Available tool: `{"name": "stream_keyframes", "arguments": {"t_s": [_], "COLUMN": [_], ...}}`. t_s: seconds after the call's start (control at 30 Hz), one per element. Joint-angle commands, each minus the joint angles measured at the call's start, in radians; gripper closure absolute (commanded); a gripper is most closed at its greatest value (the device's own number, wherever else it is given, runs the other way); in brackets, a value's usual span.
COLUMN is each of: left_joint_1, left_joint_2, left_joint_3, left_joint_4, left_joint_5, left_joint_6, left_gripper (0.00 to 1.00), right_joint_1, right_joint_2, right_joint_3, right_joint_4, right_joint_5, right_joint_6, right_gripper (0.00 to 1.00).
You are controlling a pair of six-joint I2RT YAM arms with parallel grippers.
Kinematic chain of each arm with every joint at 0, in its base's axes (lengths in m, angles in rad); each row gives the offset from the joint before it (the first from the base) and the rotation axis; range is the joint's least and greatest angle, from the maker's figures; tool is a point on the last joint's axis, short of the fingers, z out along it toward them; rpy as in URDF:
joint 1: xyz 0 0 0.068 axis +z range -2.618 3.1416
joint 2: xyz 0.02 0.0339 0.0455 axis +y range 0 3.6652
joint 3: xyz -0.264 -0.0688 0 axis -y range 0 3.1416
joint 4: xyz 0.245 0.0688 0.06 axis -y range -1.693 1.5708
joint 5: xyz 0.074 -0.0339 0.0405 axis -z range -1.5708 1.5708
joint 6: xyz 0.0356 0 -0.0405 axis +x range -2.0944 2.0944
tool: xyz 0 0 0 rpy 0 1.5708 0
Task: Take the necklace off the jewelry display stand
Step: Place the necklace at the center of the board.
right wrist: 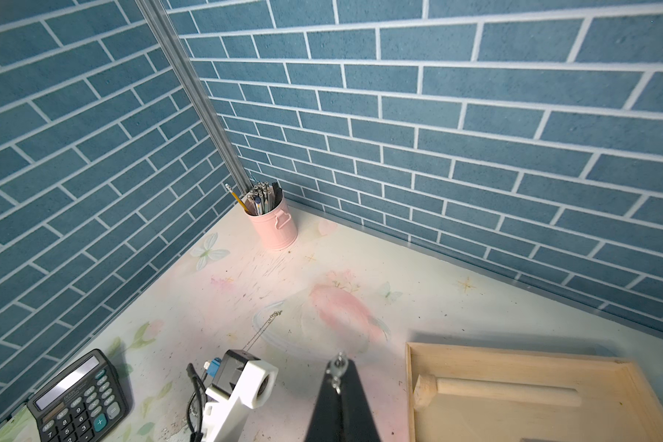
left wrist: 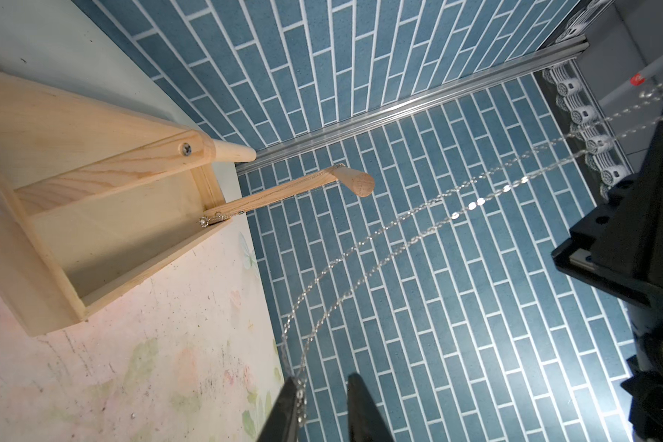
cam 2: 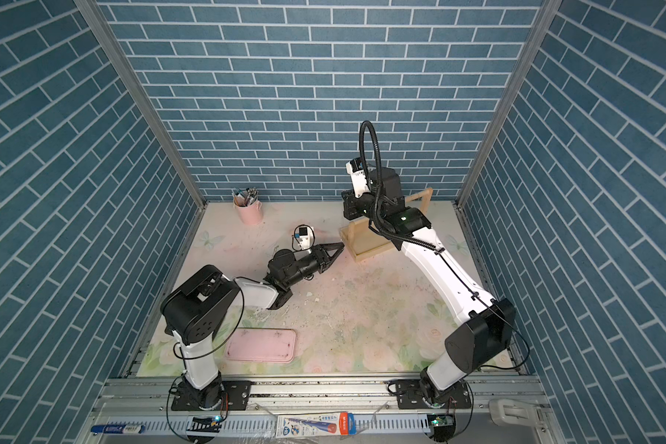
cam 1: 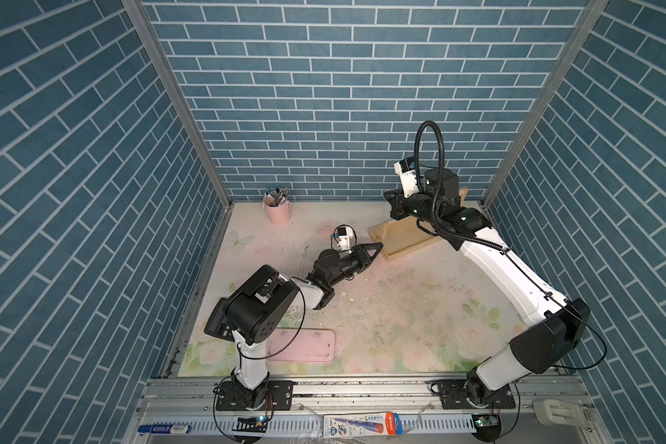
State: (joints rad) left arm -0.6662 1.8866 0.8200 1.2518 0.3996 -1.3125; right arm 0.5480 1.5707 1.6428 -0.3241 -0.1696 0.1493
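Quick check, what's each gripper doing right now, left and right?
Left gripper: open, jaws narrowly apart; the necklace lies against one, not yet pinched.
Right gripper: shut on the necklace.

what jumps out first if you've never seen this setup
A thin silver necklace hangs in mid-air, strung from the raised right hand, shut on its clasp, down to the left hand beside the pale wooden jewelry display stand at the back right. A pink cup of pencils stands in the back left corner.
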Motion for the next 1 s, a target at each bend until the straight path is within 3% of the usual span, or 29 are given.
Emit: {"name": "stream_keyframes", "arguments": {"t_s": [0.0, 0.23, 0.57, 0.97], "left_joint_1": [-0.004, -0.005, -0.005, 0.061], "left_joint_2": [0.014, 0.018, 0.012, -0.111], "left_joint_3": [0.006, 0.004, 0.016, 0.009], "left_joint_4": [0.024, 0.016, -0.025, -0.384], "left_joint_5": [0.013, 0.018, 0.046, 0.181], "left_joint_6": [0.01, 0.015, 0.029, 0.165], "left_gripper": [0.84, 0.93, 0.96, 1.0], "right_joint_1": [-0.006, -0.006, -0.006, -0.006], "right_joint_2": [-0.037, -0.049, -0.063, -0.053], "right_joint_3": [-0.017, -0.036, -0.059, -0.128], "right_joint_4": [0.026, 0.037, 0.049, 0.11], "right_joint_5": [-0.001, -0.002, -0.011, -0.045], "right_joint_6": [-0.013, -0.01, 0.002, 0.079], "right_gripper": [1.0, 1.0, 1.0, 1.0]}}
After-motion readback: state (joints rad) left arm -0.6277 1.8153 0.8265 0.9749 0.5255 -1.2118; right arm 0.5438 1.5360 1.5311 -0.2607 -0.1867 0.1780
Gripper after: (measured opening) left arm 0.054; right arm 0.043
